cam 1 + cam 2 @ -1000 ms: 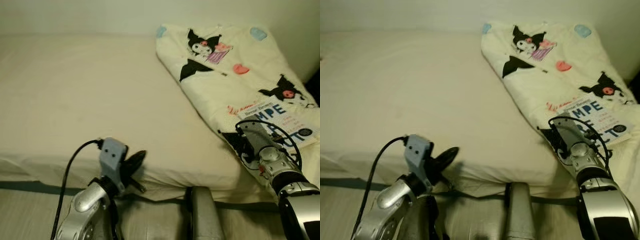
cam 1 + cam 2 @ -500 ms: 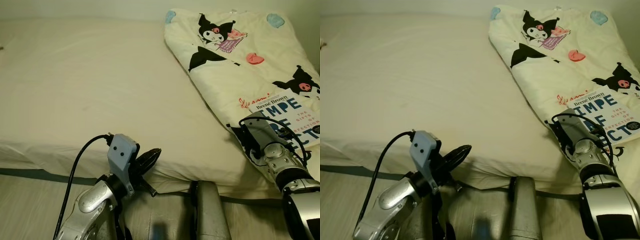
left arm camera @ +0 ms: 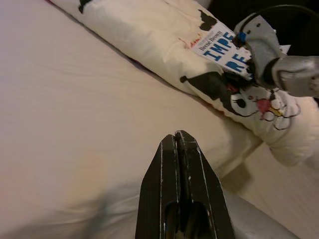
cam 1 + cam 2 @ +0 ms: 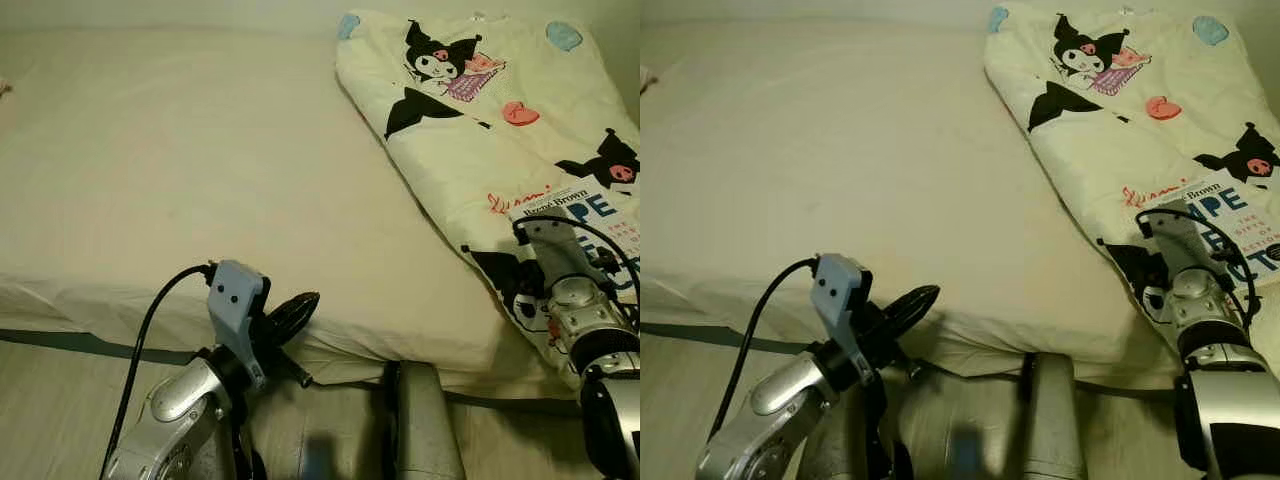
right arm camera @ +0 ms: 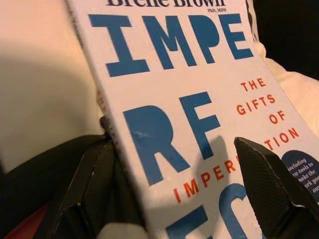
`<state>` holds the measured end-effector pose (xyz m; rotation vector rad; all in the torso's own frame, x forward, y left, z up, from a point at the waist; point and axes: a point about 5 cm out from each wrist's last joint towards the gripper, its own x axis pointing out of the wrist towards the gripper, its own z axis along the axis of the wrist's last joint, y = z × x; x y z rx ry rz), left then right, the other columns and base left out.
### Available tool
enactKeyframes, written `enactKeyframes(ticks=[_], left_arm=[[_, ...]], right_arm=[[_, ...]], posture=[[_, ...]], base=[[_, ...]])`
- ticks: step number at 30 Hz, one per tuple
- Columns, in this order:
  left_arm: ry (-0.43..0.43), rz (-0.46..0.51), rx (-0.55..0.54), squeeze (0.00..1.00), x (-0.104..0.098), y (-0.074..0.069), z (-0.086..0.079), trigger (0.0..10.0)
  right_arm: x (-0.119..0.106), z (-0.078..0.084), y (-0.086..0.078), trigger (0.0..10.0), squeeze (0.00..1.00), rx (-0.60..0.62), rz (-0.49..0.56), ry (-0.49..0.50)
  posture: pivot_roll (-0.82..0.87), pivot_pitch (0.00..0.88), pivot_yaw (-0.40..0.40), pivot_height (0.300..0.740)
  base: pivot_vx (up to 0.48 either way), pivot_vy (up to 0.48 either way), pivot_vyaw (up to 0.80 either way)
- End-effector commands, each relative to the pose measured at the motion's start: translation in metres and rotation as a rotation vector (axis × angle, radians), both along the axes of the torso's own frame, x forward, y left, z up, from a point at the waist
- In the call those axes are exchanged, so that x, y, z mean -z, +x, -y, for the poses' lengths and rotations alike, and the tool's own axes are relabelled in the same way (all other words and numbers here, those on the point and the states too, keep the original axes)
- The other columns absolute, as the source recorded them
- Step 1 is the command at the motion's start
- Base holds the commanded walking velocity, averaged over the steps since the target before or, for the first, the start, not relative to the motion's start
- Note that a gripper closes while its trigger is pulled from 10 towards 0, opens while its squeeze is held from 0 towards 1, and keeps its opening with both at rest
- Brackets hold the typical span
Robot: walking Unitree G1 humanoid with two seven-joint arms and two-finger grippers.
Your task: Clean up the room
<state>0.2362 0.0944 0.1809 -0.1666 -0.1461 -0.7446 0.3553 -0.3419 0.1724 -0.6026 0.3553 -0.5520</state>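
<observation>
A: We log the white paperback book with blue lettering [image 4: 1225, 222] flat on the cartoon-print cream quilt [image 4: 480, 130], far right, its long axis running far-left to near-right.

B: Right gripper [image 5: 184, 191] spread, straddling its near edge. Left gripper [image 3: 180, 164] pressed together over the beige mattress [image 4: 190, 180].

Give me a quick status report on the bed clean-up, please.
Right end effector open, fingers straddling white paperback book with blue lettering on cartoon-print cream duvet. Left end effector shut, idle over beige mattress edge. No obstruction seen.
</observation>
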Motion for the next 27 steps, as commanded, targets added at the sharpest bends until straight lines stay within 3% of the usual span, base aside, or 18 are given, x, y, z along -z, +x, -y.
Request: enactKeyframes(ticks=[1,11,15,27], left_arm=[[-0.017,-0.025,0.037,0.00,0.001,-0.006,0.004,10.0],[-0.041,-0.048,0.060,0.00,-0.003,-0.007,0.008,10.0],[-0.085,-0.074,0.069,0.00,-0.007,-0.009,0.008,10.0],[-0.110,-0.081,0.064,0.00,-0.011,-0.010,0.006,10.0]], right_arm=[[0.002,0.006,-0.004,10.0,0.00,0.034,0.000,0.014],[-0.001,0.014,-0.008,10.0,0.00,0.072,-0.010,0.019],[0.003,0.030,-0.020,10.0,0.00,0.155,-0.064,0.000],[-0.018,0.053,-0.032,10.0,0.00,0.265,0.017,-0.057]], posture=[[0.09,0.428,0.060,0.557],[0.10,0.434,0.066,0.557],[0.10,0.437,0.068,0.557],[0.10,0.432,0.067,0.557]], base=[[0.000,0.000,0.00],[0.000,0.000,0.00],[0.000,0.000,0.00],[0.000,0.000,0.00]])
